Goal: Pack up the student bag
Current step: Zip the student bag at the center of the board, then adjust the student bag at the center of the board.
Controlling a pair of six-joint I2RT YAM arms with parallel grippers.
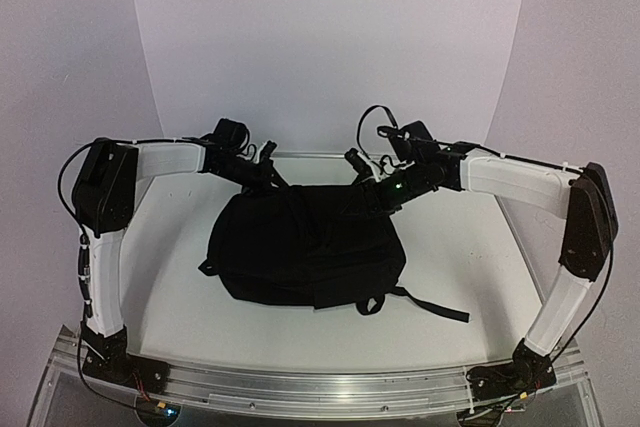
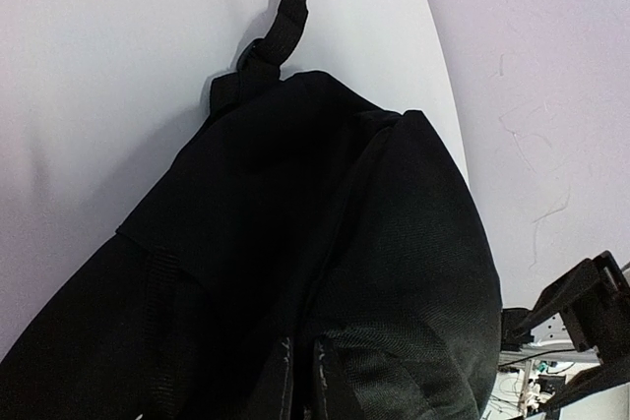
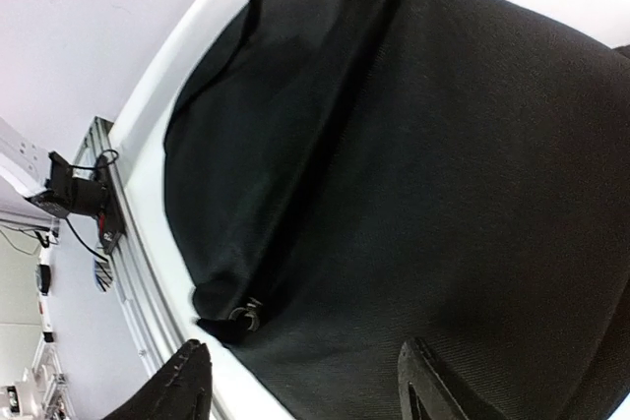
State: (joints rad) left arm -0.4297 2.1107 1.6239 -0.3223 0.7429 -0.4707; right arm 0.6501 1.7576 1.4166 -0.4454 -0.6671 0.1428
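The student bag (image 1: pixel 300 252) lies flat on the middle of the desk (image 1: pixel 480 247). At the bag's far edge the left hand (image 2: pixel 303 376) is clamped on a fold of fabric, probably to lift the opening. The right hand (image 3: pixel 305 386) beside it has its fingers apart, holding nothing.

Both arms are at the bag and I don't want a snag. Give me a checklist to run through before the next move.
1. Student bag resting on the table: ok.
2. Right gripper open over the bag: ok.
3. Left gripper shut at the bag's far edge: ok.
4. Left gripper actually pinching fabric: cannot tell.
5. Bag open for packing: cannot tell.
6. Loose strap clear of both arms: ok.
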